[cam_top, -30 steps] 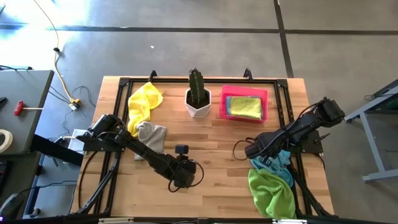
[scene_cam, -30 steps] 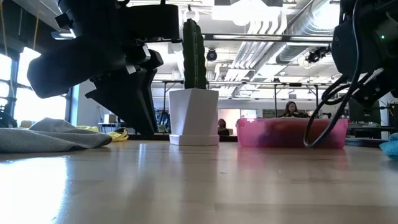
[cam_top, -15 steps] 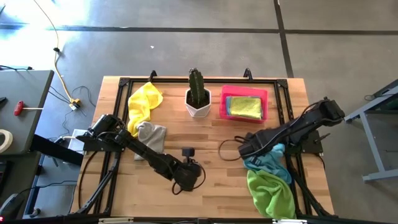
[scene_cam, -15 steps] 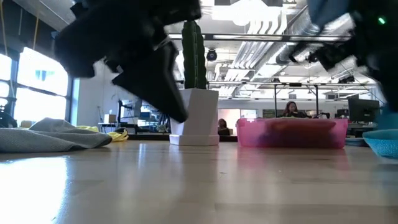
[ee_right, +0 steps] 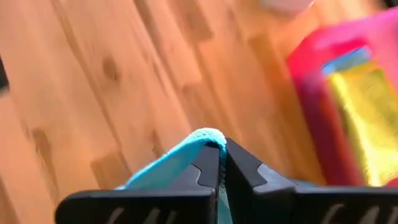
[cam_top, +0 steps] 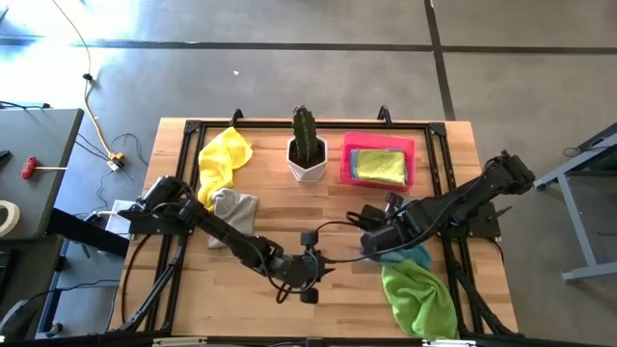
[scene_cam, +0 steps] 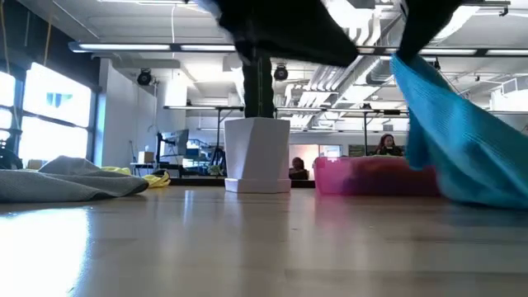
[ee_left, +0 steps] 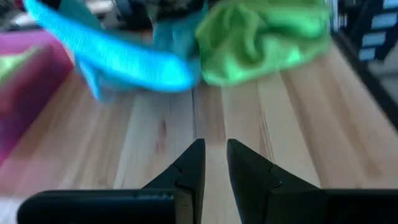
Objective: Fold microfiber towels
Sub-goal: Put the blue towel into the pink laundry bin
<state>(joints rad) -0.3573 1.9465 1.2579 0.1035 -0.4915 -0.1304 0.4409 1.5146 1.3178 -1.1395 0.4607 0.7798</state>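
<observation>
My right gripper (cam_top: 367, 243) is at the table's middle right, shut on a light blue towel (cam_top: 411, 255), which also shows in the low view (scene_cam: 462, 148). A lime green towel (cam_top: 419, 297) lies crumpled by the near right edge, next to the blue one. My left gripper (cam_top: 323, 271) hovers at the near middle, narrowly open and empty, its fingers (ee_left: 194, 163) pointing at the blue towel (ee_left: 124, 62) and the green towel (ee_left: 261, 34). A yellow towel (cam_top: 224, 159) and a grey towel (cam_top: 234, 207) lie at the far left. My right gripper pinches a rounded edge or fold of the light blue towel (ee_right: 208, 138) between its two fingertips. That end is lifted, and the cloth slopes down from it toward the table's right (scene_cam: 429, 107). Its lower part rests on the table beside the green towel.
A white pot with a cactus (cam_top: 308, 154) stands at the far middle. A pink tray (cam_top: 345, 162) beside it holds folded yellow and blue cloths. A black frame (cam_top: 188, 130) runs round the table's edge. Bare wood lies between the two grippers.
My right gripper has moved toward the table's left with the light blue towel. The held end has risen and been drawn away from the green towel, while the far end stays down. My left gripper has moved toward the table's right, toward the blue towel.
</observation>
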